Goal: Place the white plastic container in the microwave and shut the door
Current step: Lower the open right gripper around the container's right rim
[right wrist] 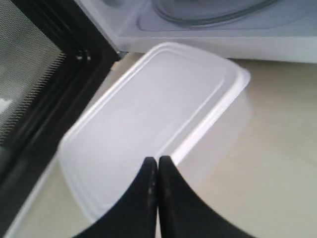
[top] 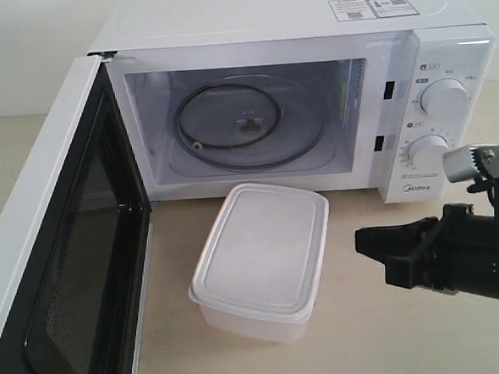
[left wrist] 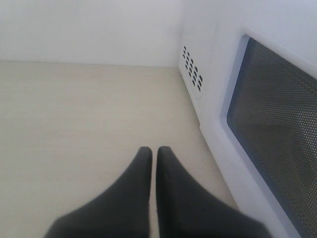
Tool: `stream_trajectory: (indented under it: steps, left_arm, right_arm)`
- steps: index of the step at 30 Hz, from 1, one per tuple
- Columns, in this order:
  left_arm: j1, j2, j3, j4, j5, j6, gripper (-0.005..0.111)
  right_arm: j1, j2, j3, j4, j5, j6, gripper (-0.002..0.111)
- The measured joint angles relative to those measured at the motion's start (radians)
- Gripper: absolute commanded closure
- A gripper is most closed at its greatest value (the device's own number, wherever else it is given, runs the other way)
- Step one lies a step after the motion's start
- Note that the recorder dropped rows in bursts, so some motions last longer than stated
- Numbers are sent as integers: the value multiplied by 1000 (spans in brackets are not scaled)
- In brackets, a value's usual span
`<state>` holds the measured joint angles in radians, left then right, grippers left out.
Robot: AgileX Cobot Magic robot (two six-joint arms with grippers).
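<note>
swung wide open, the door (top: 60,275) shows its black inner face. right gripper (top: 360,241), fingers clenched on nothing, hangs near the white plastic container (top: 262,258), which sits lidded on the table (top: 369,345) just before the microwave (top: 291,32). left gripper (left wrist: 154,149) is clenched empty too, outside the door.

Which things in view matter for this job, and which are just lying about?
Job: translucent-white rectangular plastic container; white countertop microwave; its open black-faced door; shut black right gripper.
Just there: round white dials; printed stickers; pale tabletop; black left gripper.
</note>
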<state>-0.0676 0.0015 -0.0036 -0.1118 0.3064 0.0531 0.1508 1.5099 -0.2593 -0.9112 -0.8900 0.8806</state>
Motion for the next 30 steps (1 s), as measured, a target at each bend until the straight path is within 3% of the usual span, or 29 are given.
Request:
stream_trajectory:
  steps: [5, 12, 18, 26, 30]
  left_arm:
    - [0, 0, 0, 0, 0, 0, 102]
    - [0, 0, 0, 0, 0, 0, 102]
    - [0, 0, 0, 0, 0, 0, 102]
    - [0, 0, 0, 0, 0, 0, 102]
    - [0, 0, 0, 0, 0, 0, 102]
  right_arm:
    - [0, -5, 35, -51, -221, 145, 109]
    - [0, 20, 35, 12, -133, 261, 109]
    - [0, 257, -75, 7, -111, 499, 109]
    - [0, 279, -83, -27, -116, 553, 109]
    - [0, 279, -83, -40, -135, 579, 102]
